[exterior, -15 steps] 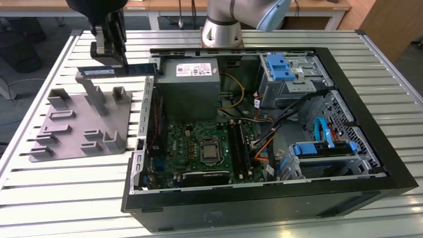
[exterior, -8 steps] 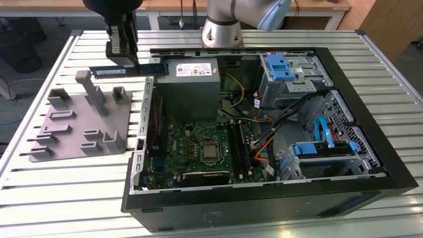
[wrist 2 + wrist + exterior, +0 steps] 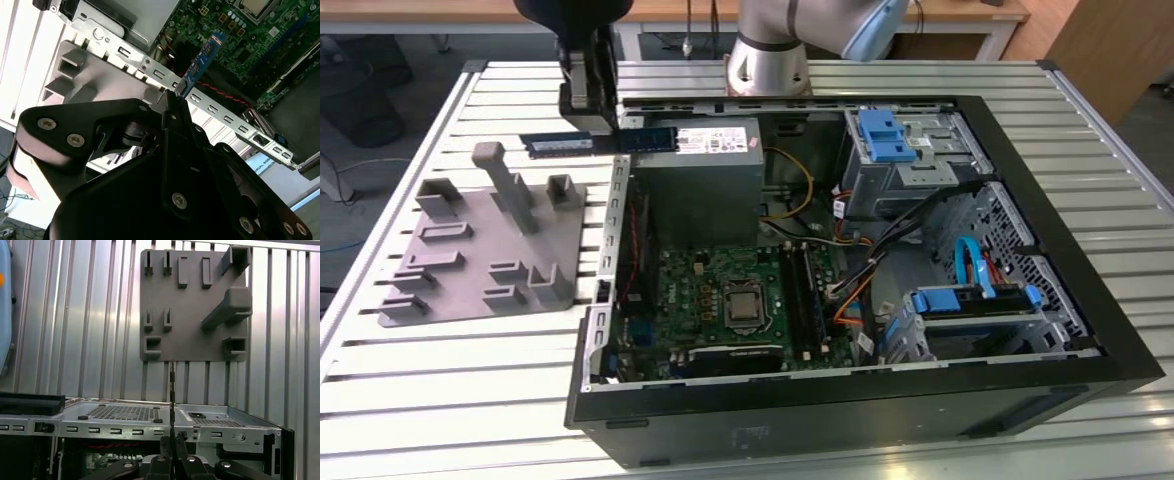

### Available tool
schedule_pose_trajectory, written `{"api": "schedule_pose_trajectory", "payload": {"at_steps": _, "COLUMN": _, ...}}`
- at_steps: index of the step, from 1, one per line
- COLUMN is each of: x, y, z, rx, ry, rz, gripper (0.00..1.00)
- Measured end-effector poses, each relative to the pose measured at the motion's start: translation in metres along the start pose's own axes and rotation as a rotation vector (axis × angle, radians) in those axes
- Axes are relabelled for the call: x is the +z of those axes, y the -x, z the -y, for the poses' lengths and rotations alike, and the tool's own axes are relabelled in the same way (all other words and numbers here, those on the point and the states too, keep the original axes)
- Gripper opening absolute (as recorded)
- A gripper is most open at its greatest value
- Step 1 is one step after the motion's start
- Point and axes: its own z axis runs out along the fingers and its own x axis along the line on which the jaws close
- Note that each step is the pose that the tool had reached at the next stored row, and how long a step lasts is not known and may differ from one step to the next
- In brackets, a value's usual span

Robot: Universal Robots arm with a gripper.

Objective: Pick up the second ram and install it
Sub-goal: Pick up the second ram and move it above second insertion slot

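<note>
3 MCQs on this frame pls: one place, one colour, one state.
1. Where is the second ram?
A. seated in a socket
B. in the gripper, by the computer case edge
C. lying on the tray

2. Its board colour?
A. blue
B. red
C. yellow

3. The computer case is:
A. closed
B. open, motherboard showing
C. upside down

Answers:
1 B, the gripper clamps it in the air.
2 A, it is blue in the second wrist view.
3 B, the motherboard lies bare inside.
</note>
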Motion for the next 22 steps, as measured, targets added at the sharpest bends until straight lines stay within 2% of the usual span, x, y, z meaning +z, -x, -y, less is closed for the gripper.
{"api": "schedule_pose_trajectory", "payload": {"at_steps": 22, "x": -0.0025, "y": -0.0020, "z": 0.0439, "rx": 0.000, "ry": 0.0047, "rz": -0.0039, "gripper": 0.14}}
